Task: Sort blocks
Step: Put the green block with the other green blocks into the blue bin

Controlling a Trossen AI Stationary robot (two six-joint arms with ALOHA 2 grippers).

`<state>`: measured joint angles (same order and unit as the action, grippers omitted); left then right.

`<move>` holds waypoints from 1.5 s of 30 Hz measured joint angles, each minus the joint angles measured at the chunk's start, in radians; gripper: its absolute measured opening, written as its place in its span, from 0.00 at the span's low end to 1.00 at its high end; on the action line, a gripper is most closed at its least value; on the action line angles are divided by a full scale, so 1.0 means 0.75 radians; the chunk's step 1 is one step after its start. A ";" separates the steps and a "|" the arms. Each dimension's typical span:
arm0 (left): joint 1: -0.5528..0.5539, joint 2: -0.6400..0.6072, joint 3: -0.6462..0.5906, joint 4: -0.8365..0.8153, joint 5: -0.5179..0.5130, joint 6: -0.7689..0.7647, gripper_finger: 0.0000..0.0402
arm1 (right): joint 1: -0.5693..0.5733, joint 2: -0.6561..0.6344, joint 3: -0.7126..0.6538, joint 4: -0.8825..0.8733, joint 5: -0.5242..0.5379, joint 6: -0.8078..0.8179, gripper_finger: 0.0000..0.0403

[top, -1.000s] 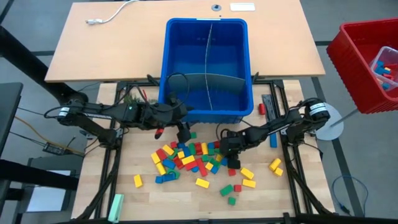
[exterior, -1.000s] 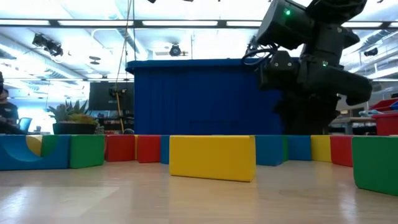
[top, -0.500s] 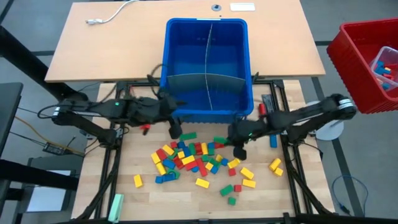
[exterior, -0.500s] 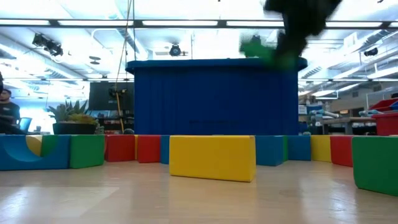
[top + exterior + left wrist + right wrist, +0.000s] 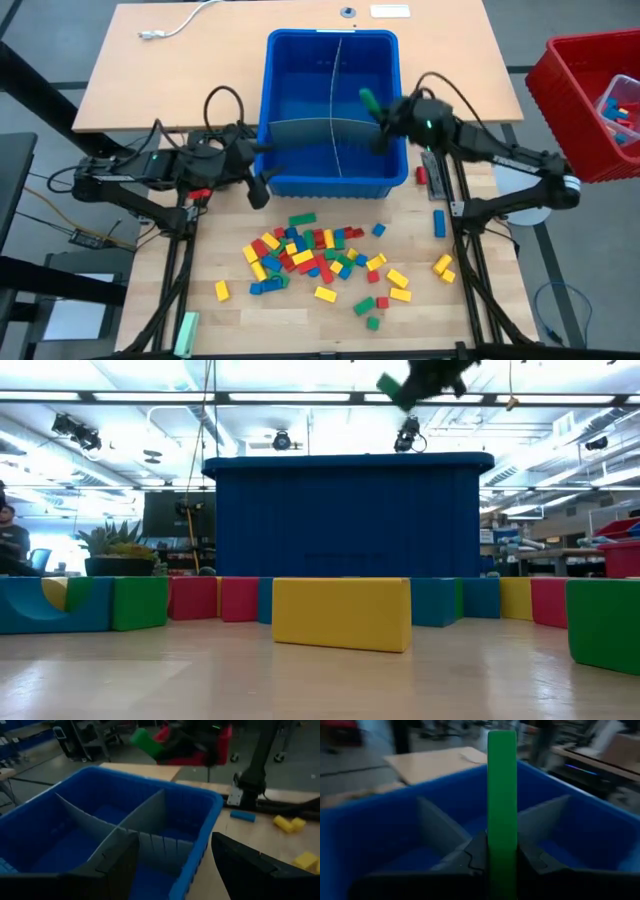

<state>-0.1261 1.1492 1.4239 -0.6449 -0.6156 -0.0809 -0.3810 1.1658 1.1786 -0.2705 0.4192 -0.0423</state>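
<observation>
The right arm reached inward and upward, its gripper (image 5: 376, 112) clamped on a green block (image 5: 502, 795) standing upright between the fingers. The left arm rose and drew slightly back from the centre, its gripper (image 5: 258, 176) held high with fingers spread apart, holding nothing.

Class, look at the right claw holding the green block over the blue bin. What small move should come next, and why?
Probably lower a little and open. The right claw is shut on a green block above the blue bin, over its right side. All four compartments look empty, so any can start green. The left claw waits open at the bin's front-left corner.
</observation>
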 joint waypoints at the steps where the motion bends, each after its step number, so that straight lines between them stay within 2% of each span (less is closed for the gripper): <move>1: 0.000 0.001 0.000 -0.014 0.003 -0.002 0.64 | -0.059 0.017 -0.001 0.026 -0.015 -0.011 0.11; 5: 0.000 0.004 -0.001 -0.022 0.003 -0.012 0.64 | -0.270 0.094 -0.001 0.116 -0.045 -0.041 0.13; 9: 0.000 0.001 -0.001 -0.032 0.004 -0.068 0.64 | -0.397 0.185 -0.001 0.208 -0.112 -0.008 0.17; 16: 0.000 -0.009 -0.002 -0.113 0.004 -0.119 0.64 | -0.443 0.292 -0.001 0.287 -0.159 0.016 0.28; 19: 0.000 -0.010 -0.002 -0.115 0.004 -0.123 0.64 | -0.442 0.275 -0.001 0.286 -0.212 0.021 0.37; 23: 0.000 -0.009 -0.002 -0.110 0.004 -0.121 0.64 | -0.417 0.176 -0.001 0.257 -0.215 0.020 0.51; 25: 0.000 -0.009 -0.002 -0.104 0.004 -0.118 0.64 | -0.381 0.098 -0.001 0.226 -0.233 0.021 0.55; 31: 0.001 0.020 -0.002 -0.052 0.015 -0.144 0.64 | -0.171 -0.115 0.000 0.099 -0.493 0.096 0.61; 38: -0.005 0.042 -0.002 -0.062 0.219 -0.200 0.64 | 0.137 -0.254 0.000 -0.238 -0.621 0.267 0.58; 45: -0.049 0.041 -0.030 -0.221 0.220 -0.324 0.64 | 0.446 -0.230 0.000 -0.483 -0.659 0.422 0.52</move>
<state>-0.1632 1.1801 1.4010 -0.8106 -0.4505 -0.3236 -0.0465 0.9930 1.1790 -0.6325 -0.0754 0.2744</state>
